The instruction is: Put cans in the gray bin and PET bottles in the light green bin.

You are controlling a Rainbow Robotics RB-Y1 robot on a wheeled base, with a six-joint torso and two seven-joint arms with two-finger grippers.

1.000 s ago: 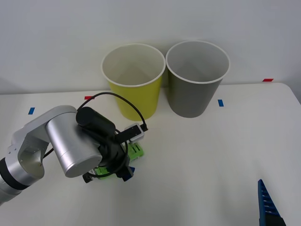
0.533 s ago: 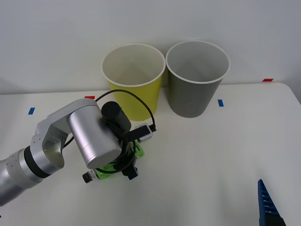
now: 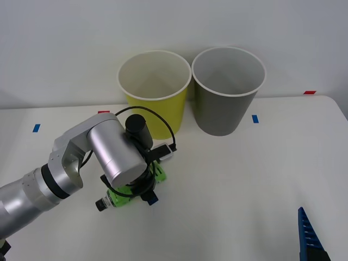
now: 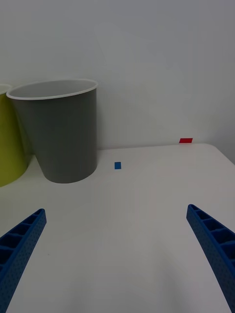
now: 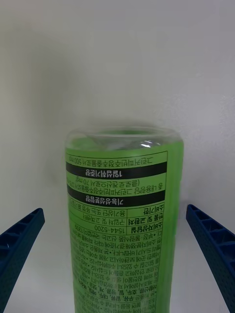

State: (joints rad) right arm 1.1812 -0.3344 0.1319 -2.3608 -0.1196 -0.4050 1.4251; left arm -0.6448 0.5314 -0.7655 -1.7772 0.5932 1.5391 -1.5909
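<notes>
White tabletop and a plain pale wall fill the front view, with the light green bin [image 3: 155, 92] and the gray bin [image 3: 228, 89] standing side by side at the back. Near the front, left of centre, the PET bottle [image 3: 122, 197] lies on its side, black cap toward the robot's left and its long axis running roughly across the table. The left gripper [image 3: 142, 187] hangs directly over it, largely hidden beneath its own wrist, and this arm is clearly the nearer one. One blue finger of the right gripper [image 3: 310, 236] shows at the lower right edge, well apart from the bottle.

From the right wrist view, that gripper's fingers [image 4: 19, 242] are spread wide over bare table, facing the gray bin [image 4: 61, 129].

From the left wrist view, both fingers [image 5: 19, 234] are spread, one on each side of the bottle [image 5: 122, 215], neither touching it. The bottle lies between them, its length running straight away from the gripper, so closing would pinch across its width.
</notes>
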